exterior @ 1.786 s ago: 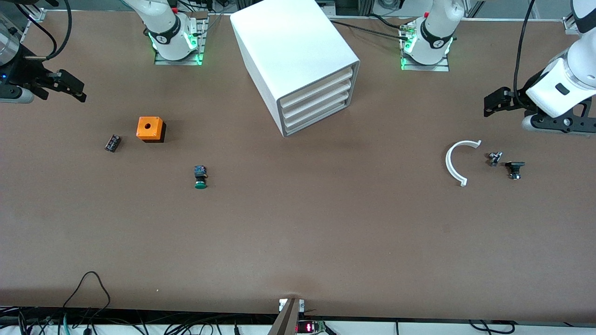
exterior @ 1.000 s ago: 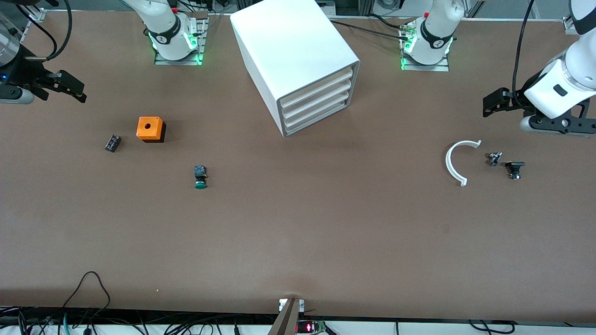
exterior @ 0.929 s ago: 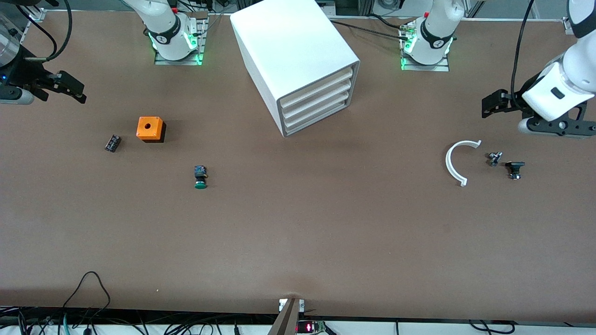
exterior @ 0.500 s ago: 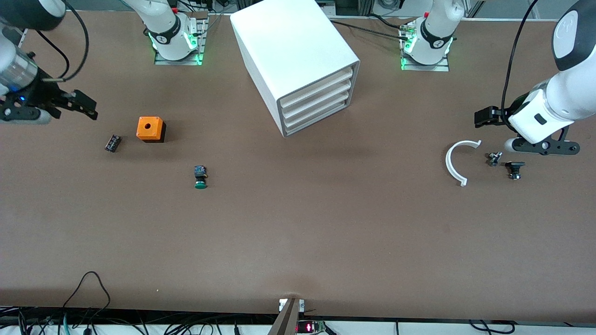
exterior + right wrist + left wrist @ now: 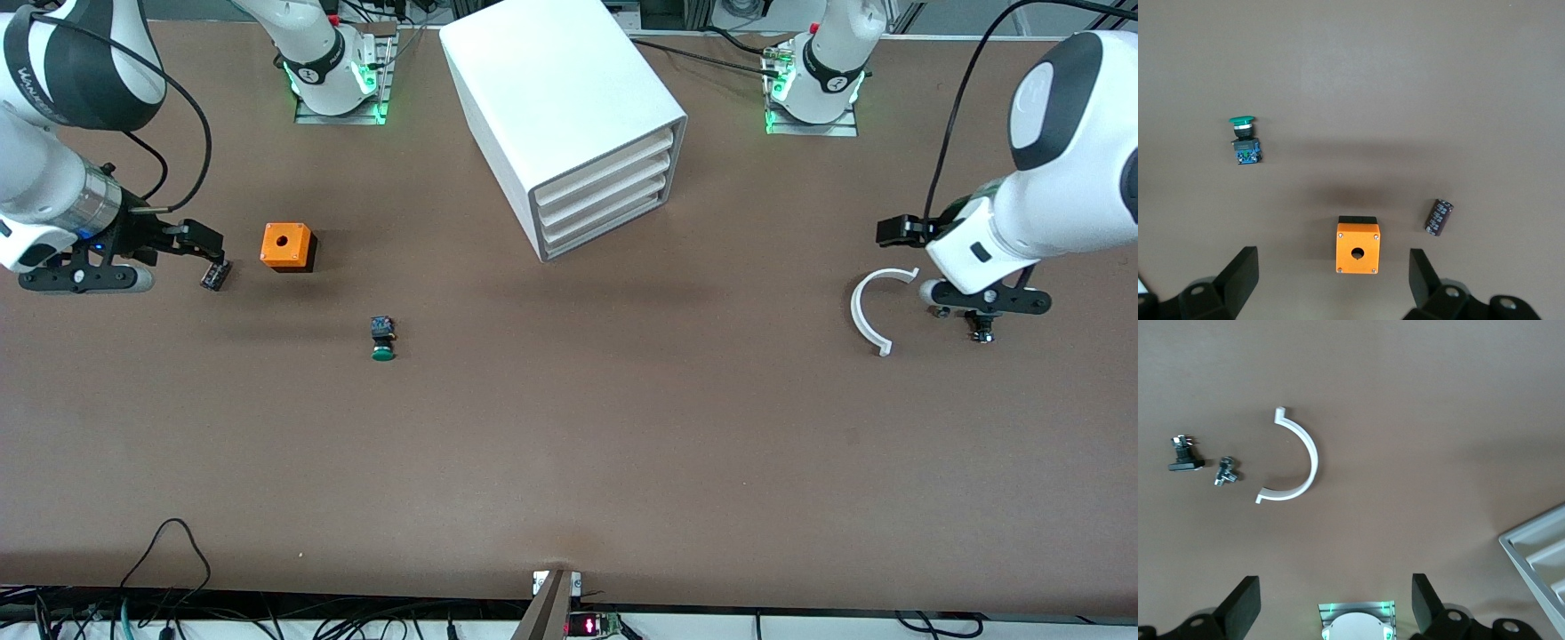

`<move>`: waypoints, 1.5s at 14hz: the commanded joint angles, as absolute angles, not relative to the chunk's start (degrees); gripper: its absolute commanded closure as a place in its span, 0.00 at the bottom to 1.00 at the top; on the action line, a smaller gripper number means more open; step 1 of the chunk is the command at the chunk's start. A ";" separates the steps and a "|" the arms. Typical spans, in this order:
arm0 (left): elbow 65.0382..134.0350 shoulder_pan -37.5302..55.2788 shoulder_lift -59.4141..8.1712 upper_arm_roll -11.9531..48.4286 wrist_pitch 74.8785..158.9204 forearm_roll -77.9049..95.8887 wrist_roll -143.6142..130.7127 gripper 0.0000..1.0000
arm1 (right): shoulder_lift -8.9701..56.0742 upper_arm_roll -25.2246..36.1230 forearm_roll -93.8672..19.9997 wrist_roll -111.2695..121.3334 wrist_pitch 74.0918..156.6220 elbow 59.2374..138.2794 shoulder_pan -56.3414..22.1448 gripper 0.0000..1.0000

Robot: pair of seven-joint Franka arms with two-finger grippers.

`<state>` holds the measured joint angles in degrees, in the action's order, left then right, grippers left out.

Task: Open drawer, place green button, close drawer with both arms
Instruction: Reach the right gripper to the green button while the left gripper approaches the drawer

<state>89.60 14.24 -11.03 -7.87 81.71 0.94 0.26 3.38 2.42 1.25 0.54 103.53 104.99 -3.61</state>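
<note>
The cabinet stands on the desk between the two arm bases, all of its drawers shut, and the drawer that matters is the lowest one, its plain front angled toward the front camera and somewhat toward the left arm's end of the desk. The left end effector hangs over the desk at that end, just above one tip of a white curved piece, and the open face of the cabinet lies off toward the middle of the desk from it; in the left wrist view only a corner of the cabinet shows at the edge. By my judgement the left arm has the better line onto that drawer front.

The button lies on its side nearer the front camera than the orange cube, its long axis running toward the camera with the green cap at the near end. The right end effector is over the desk just beside a small dark part, so the button lies from it toward the middle of the desk, and the right arm is plainly the closer one.

Both end effectors have their fingers spread wide and carry nothing, touching nothing that I can see
</note>
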 commanded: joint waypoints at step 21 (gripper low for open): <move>113.20 18.98 -29.62 4.13 102.66 55.80 25.31 0.15 | 29.52 -0.43 -1.49 -3.78 132.62 108.46 -13.36 0.00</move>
